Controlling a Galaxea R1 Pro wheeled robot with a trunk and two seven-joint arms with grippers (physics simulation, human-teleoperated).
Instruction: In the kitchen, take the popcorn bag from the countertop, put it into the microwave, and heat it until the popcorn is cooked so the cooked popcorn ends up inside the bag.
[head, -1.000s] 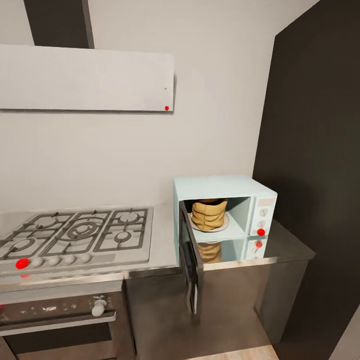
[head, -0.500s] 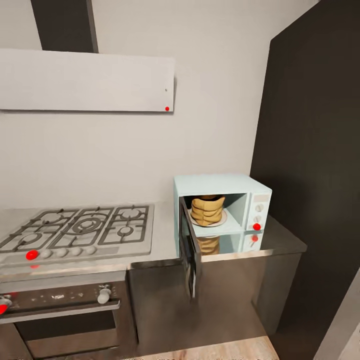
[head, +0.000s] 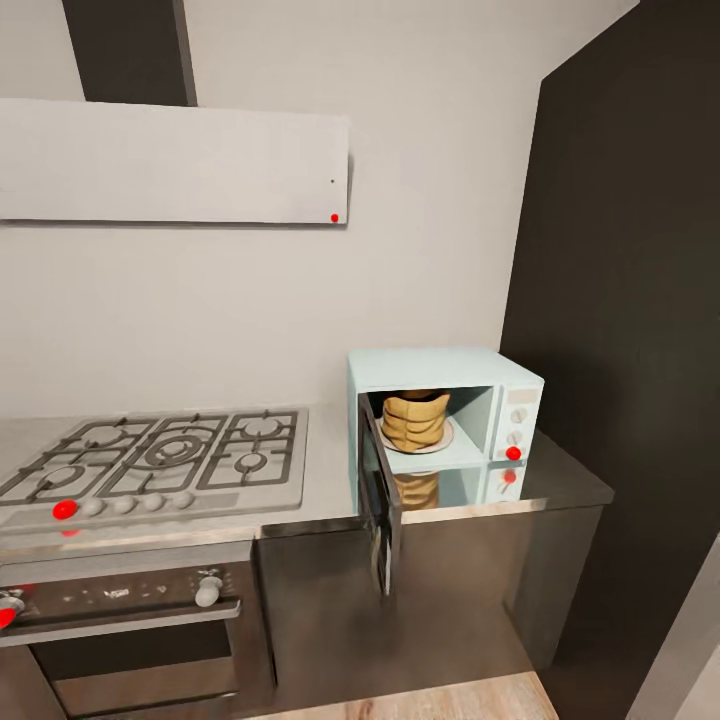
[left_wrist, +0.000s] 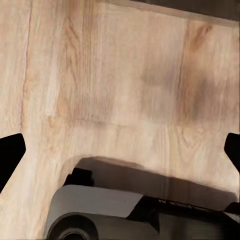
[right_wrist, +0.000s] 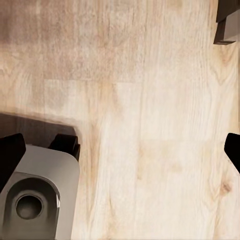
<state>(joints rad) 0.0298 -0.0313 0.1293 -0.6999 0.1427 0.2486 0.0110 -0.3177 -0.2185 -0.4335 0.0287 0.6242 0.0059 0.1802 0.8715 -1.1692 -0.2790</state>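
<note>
The tan popcorn bag (head: 415, 421) stands upright on a white plate inside the pale mint-blue microwave (head: 432, 369), which sits on the glossy grey countertop (head: 566, 480) at the right. The microwave's dark glass door (head: 381, 508) is swung wide open toward me. On its white side panel (head: 516, 424) are round knobs and a red light. My left gripper (left_wrist: 120, 155) is open, its black fingertips at the frame's edges over wooden floor. My right gripper (right_wrist: 120, 150) is open too, over the same floor, holding nothing.
A steel gas hob (head: 160, 462) lies left of the microwave, with a dark built-in oven (head: 120, 625) below it and a pale range hood (head: 170, 165) above. A tall dark cabinet (head: 625, 350) walls off the right side. Grey robot base parts (left_wrist: 100, 210) show under the grippers.
The head view drew back slightly and shifted between one second and half a second ago. The bag, the microwave and its open door stand as before.
</note>
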